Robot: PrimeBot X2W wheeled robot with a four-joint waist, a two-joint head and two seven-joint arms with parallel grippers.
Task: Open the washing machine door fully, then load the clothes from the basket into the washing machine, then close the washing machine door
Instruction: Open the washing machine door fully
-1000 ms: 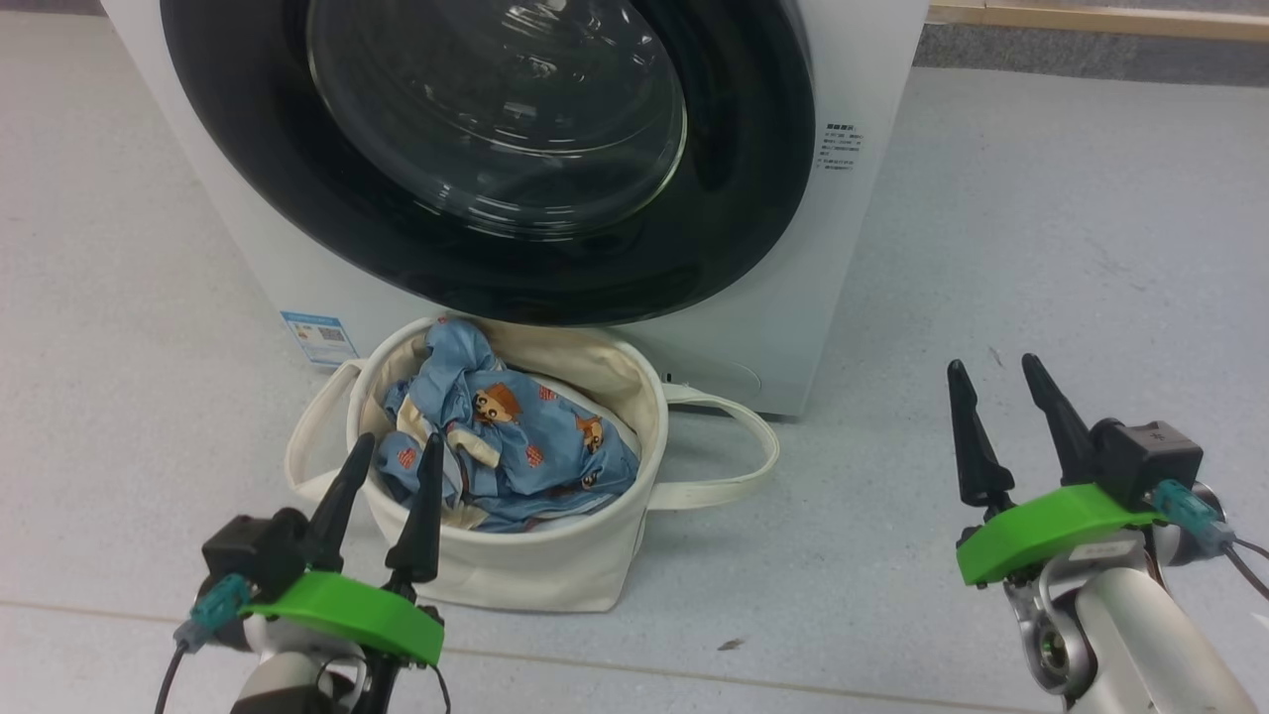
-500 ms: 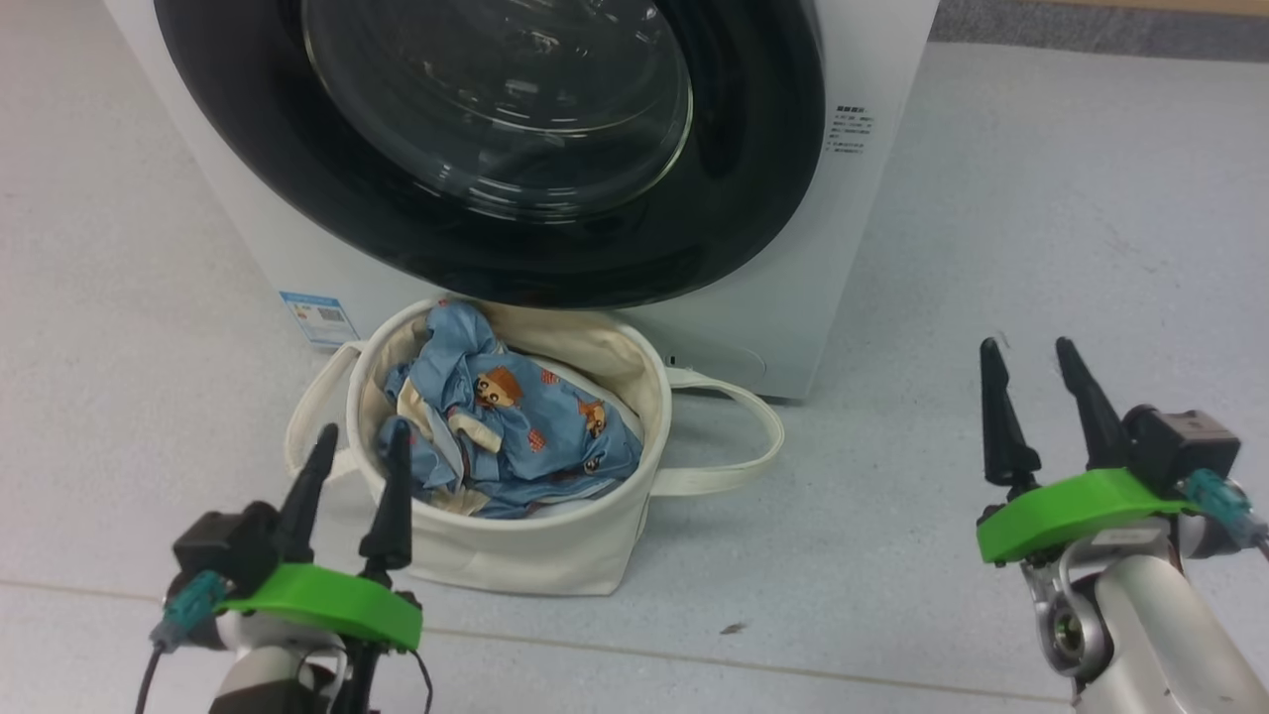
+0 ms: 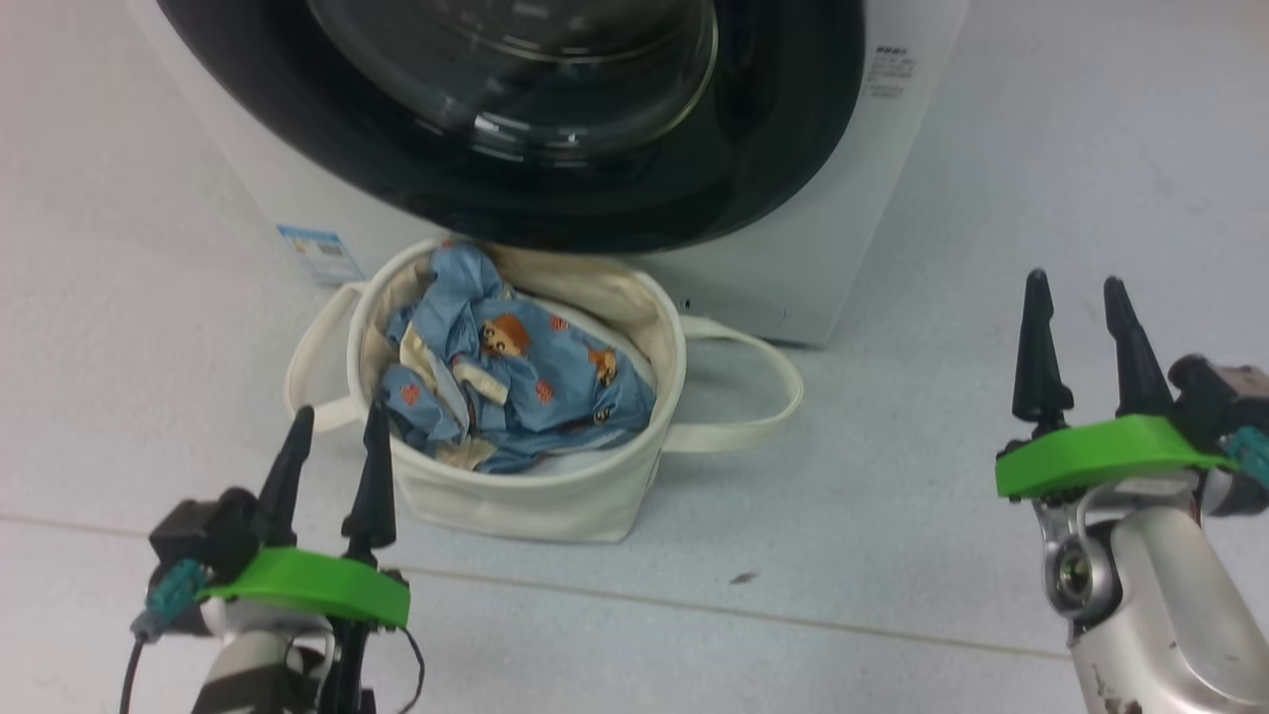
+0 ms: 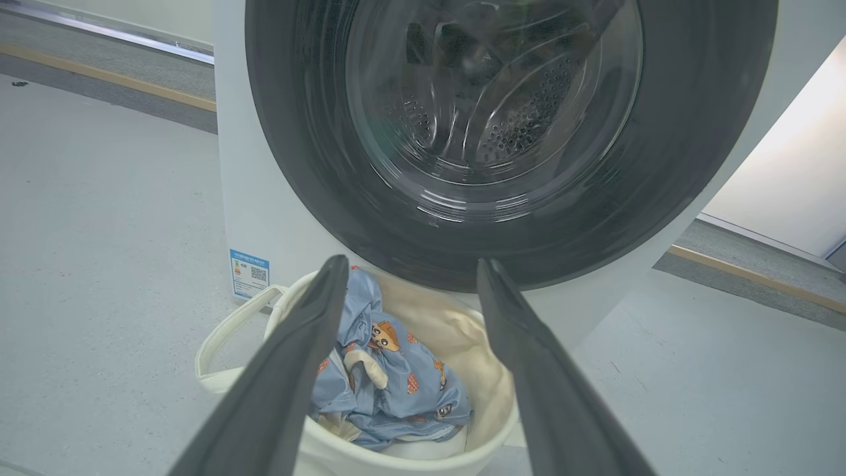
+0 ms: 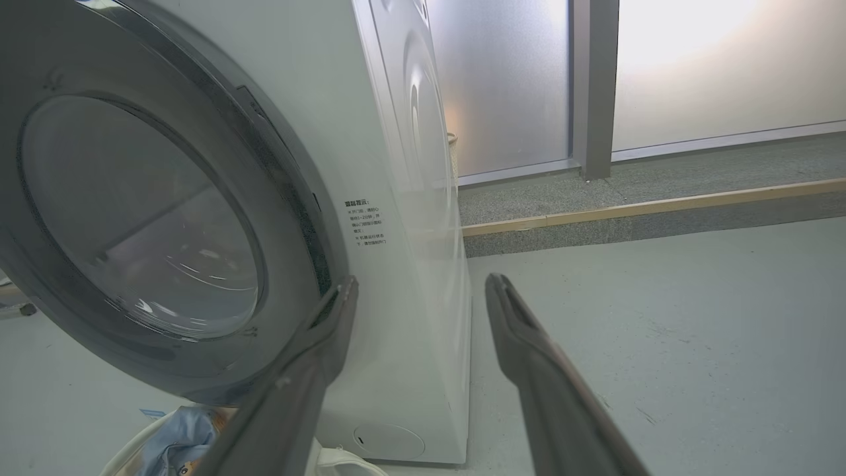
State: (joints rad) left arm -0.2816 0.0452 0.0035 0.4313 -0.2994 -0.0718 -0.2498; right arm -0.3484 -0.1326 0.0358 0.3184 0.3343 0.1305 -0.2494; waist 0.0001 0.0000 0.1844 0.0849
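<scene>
The washing machine [image 3: 793, 248] is a white box, and its door [image 3: 555, 188], with a black rim and glass bowl, lies shut against its front. In the left wrist view the steel drum shows through the door [image 4: 509, 132]. The cream basket [image 3: 516, 496] stands on the floor just below the door and holds the blue bear-print clothes [image 3: 525, 377]. My left gripper [image 3: 339, 409] is open and empty, its fingertips at the basket's near left rim. My right gripper [image 3: 1075, 278] is open and empty over bare floor, right of the machine. The right wrist view looks along the machine's right side [image 5: 410, 132].
A blue label [image 3: 319, 254] sits low on the machine's left. The basket's loop handles [image 3: 763, 397] lie out on the grey floor to both sides. A wooden strip [image 5: 648, 208] and frosted panels [image 5: 509, 79] stand behind the machine.
The whole head picture has shifted, so the camera has moved. My left gripper's tips now sit at the basket's left rim rather than over it. Both grippers remain open.
</scene>
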